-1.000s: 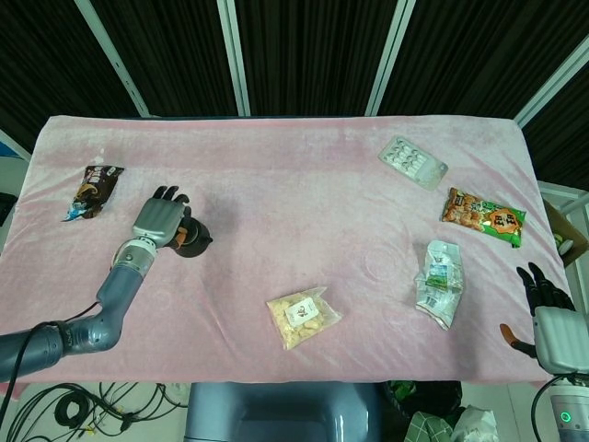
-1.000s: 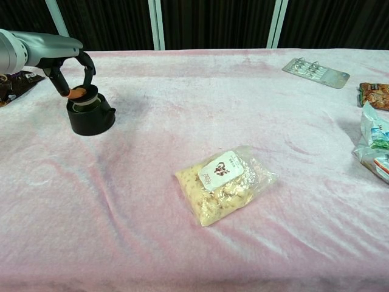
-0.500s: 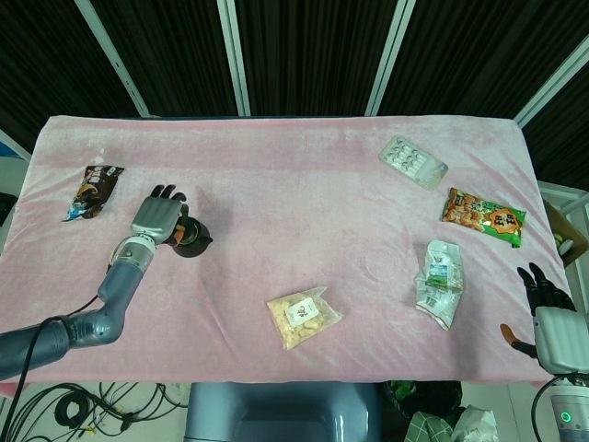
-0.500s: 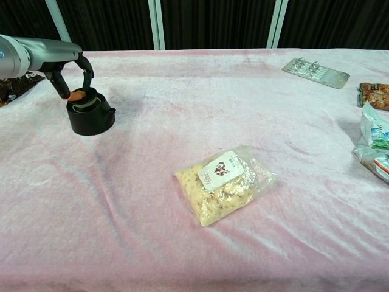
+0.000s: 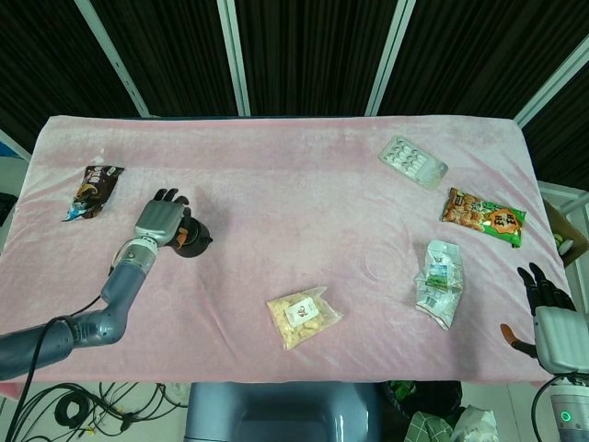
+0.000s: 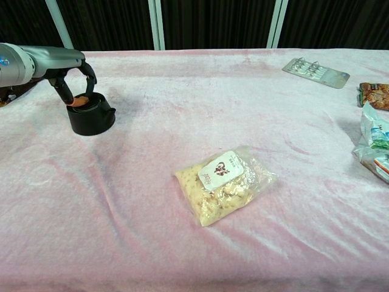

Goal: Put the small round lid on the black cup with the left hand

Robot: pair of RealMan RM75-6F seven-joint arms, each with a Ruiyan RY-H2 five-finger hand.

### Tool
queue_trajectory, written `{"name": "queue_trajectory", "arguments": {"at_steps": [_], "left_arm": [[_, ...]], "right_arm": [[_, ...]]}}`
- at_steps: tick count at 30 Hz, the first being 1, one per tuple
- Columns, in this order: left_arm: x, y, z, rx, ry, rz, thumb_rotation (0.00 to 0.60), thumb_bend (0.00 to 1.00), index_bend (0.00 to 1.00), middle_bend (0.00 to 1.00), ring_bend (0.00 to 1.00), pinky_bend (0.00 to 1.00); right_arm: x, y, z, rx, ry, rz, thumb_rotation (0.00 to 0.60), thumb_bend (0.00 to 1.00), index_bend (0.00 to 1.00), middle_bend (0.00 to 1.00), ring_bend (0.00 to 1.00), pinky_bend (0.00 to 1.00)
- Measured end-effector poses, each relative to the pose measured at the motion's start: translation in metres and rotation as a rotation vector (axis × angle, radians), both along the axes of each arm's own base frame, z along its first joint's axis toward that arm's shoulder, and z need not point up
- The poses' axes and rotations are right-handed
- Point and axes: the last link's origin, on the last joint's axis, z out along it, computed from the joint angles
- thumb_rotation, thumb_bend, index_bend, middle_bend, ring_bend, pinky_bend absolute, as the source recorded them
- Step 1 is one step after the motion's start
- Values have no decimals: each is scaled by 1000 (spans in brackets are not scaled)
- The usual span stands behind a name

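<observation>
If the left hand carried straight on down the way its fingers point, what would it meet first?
The black cup. The left hand sits right over its mouth, fingers curving down onto the small lid at the rim. Whether the lid is fully seated is hard to tell, so contact may already be made.

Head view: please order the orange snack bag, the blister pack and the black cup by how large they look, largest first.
1. Orange snack bag and blister pack: they look about alike, so I do not rank them.
2. Black cup: smallest, partly hidden by the left hand.
</observation>
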Motion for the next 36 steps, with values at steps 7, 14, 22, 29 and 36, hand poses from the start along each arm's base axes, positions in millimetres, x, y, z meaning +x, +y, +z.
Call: {"name": "queue_trajectory", "arguments": {"at_steps": [7,14,22,29,36], "left_arm": [[0,-1,-3,-10,-2,9,600,516,593,196,0,30],[-5,-1,-6,-12,19,24,600,390,357,167,0,7],[-1,-2,-6,-7,4,29,600,298,73,103,0,0],[17,-5,2,15,-69,-6,600,296,0,86,0,0],[42,-22,26,79,-172,-94,600,297,28,92,0,0]], "right_arm": [[0,0,0,-2,-2,2,600,175,0,25,137,191],[0,0,1,-4,-4,2,600,174,0,25,137,191],[1,0,0,-1,-7,4,600,175,0,25,137,191],[1,0,0,-2,-5,7,600,174,0,25,137,191],[1,1,0,-2,-10,7,600,174,0,25,137,191]]}}
